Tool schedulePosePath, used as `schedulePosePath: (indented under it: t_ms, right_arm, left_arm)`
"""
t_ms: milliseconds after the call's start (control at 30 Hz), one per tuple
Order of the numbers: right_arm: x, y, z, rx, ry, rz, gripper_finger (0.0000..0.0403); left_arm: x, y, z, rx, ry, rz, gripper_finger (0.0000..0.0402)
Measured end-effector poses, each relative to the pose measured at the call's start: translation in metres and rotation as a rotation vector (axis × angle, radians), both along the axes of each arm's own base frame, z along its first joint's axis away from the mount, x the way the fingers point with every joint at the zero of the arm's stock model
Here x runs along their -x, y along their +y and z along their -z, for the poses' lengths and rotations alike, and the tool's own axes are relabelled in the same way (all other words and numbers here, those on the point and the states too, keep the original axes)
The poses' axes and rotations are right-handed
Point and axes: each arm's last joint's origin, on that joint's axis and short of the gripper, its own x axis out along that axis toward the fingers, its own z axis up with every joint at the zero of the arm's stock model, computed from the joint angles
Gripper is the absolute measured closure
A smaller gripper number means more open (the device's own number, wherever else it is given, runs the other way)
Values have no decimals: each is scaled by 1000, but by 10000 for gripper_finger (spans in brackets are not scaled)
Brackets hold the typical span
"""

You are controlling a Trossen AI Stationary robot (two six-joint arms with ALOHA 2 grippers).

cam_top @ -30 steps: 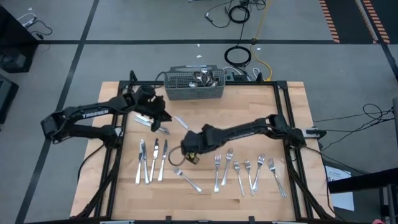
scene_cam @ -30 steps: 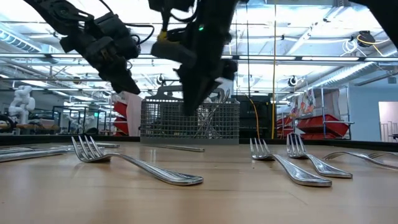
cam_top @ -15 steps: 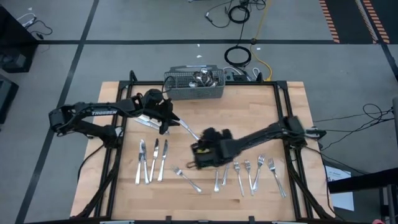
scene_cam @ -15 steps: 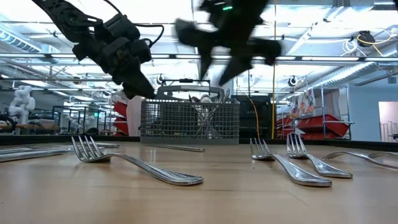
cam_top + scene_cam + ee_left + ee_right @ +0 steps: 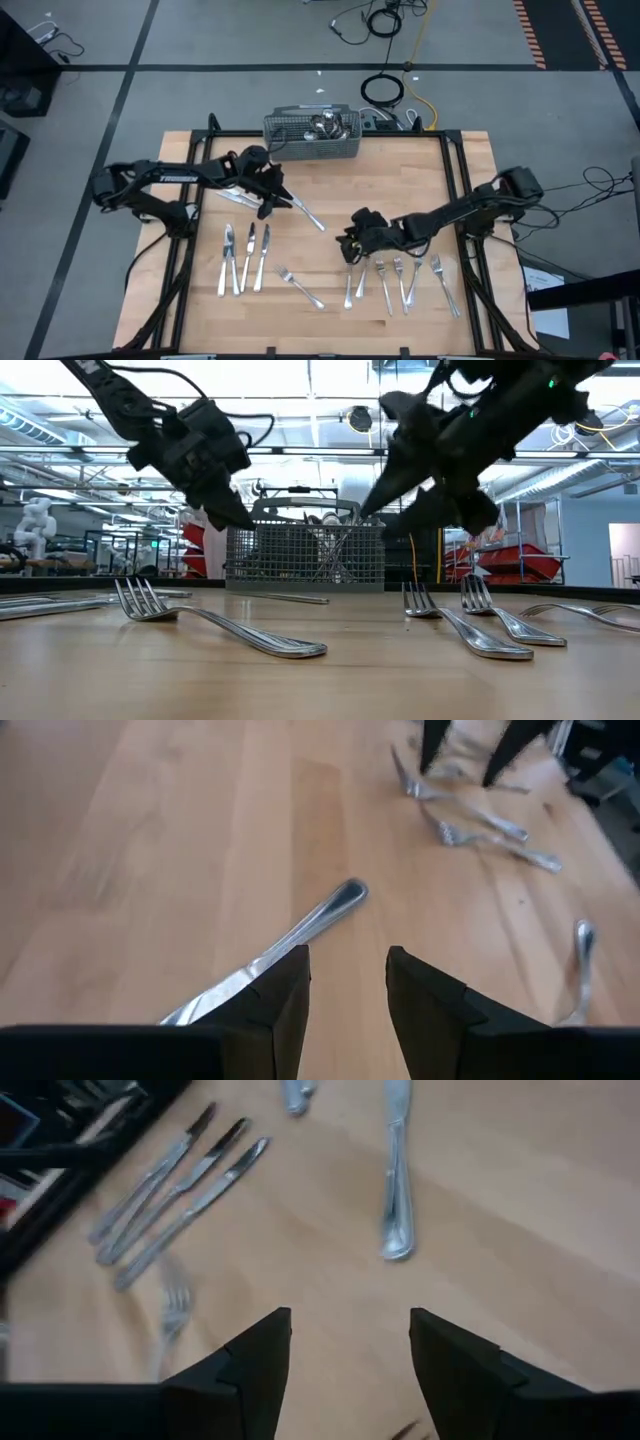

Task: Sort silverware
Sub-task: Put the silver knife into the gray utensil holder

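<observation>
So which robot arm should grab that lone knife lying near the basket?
Probably the left. Its hand hovers open right by the lone knife, which shows just past its fingers in the left wrist view. The right hand, also open and empty, sits over by the forks.

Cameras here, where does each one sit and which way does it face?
High: overhead, straight down on table, both arms.
Low: table height, level toward basket; arms overhead.
Left wrist: past left gripper, knife.
Right wrist: past right gripper, three knives.
Shared: high and low show basket.
</observation>
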Motion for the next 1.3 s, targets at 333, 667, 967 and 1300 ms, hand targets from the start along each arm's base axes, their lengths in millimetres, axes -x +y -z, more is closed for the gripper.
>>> schedulePosePath:
  t_ms: [333, 667, 967, 1300]
  right_arm:
    - [-47, -15, 34, 298, 148, -88, 209]
    - [-80, -16, 62, 384, 158, -25, 209]
    - [-86, -12, 106, 329, 123, 53, 203]
    - [-78, 6, 133, 308, 102, 205, 285]
  left_arm:
    - [-7, 4, 18, 19, 58, -34, 262]
    - [-7, 3, 18, 18, 61, -33, 262]
    - [-10, -3, 18, 16, 59, -8, 262]
    - [-13, -12, 18, 14, 59, 31, 262]
